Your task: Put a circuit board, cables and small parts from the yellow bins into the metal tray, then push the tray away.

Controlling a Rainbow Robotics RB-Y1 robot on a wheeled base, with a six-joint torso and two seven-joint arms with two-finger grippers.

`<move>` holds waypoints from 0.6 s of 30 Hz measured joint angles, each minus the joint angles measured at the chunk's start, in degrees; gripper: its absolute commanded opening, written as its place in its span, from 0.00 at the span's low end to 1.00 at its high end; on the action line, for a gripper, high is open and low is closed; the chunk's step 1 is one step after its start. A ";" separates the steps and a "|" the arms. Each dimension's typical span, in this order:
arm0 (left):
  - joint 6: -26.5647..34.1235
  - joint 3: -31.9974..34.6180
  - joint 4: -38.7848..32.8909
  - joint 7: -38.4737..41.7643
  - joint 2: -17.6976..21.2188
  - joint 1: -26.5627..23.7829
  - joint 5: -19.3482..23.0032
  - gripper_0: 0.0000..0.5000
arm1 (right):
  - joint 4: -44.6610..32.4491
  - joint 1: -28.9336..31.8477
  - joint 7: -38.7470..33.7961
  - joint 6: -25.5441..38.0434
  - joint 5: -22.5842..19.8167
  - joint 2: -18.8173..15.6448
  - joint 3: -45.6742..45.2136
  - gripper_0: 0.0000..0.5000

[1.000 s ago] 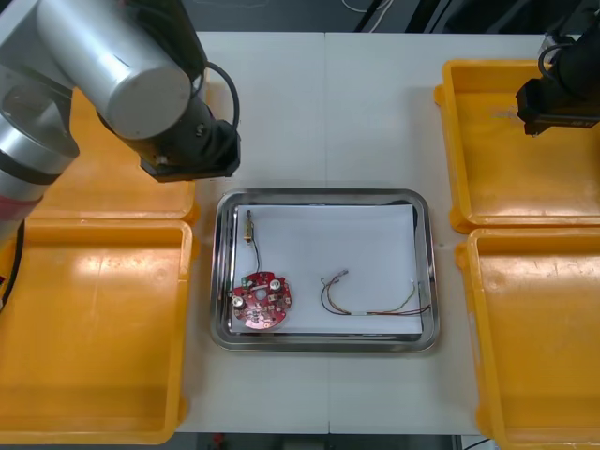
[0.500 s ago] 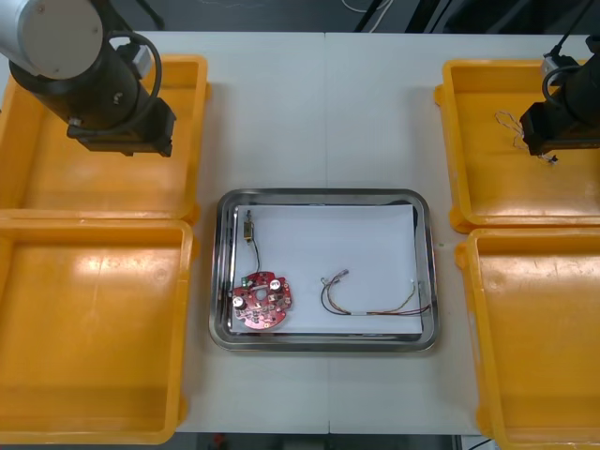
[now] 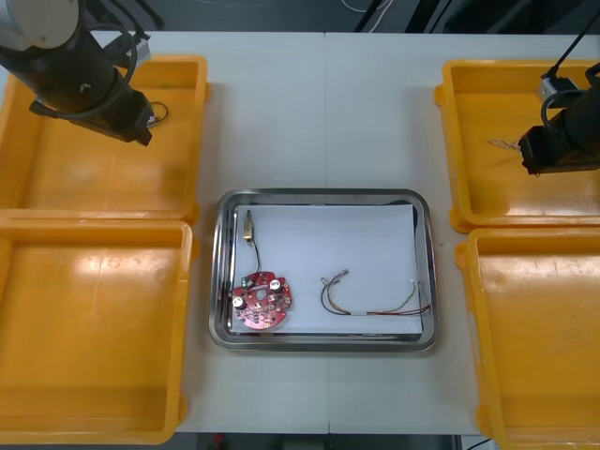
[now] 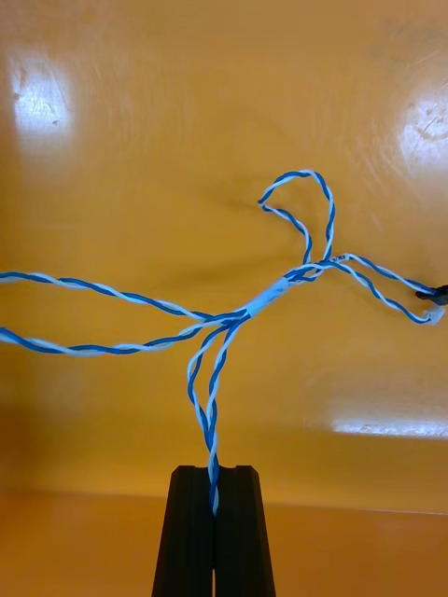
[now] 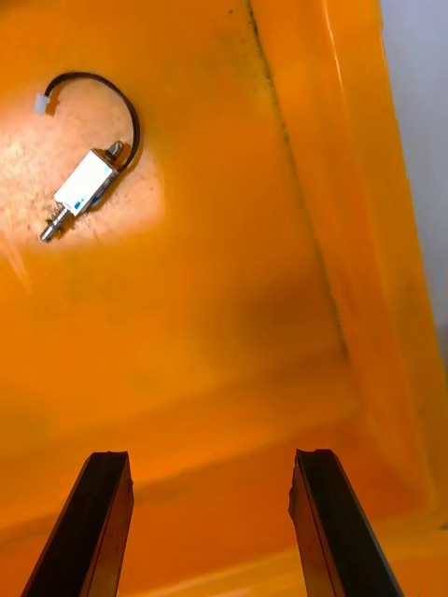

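Twisted blue and white cable (image 4: 224,322): one loop pinched between the closed fingers of the right gripper (image 4: 213,476), the rest splayed over the floor of the far right yellow bin (image 3: 525,197). Left gripper (image 5: 210,462) is open and empty, over the far left bin (image 3: 94,183), with a small metal part (image 5: 82,191) lying ahead of it. Metal tray (image 3: 323,194) holds a red circuit board (image 3: 262,300) and thin cables (image 3: 375,302).

Step judged: cable pick. Next move needs a lift clear of the bin wall, a carry to the tray, and a release on bare white floor.
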 measured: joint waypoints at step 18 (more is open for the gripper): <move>-12.58 1.27 14.53 -28.41 0.04 -2.32 0.02 1.00 | -0.03 0.07 -2.08 -0.06 -1.79 0.00 0.00 1.00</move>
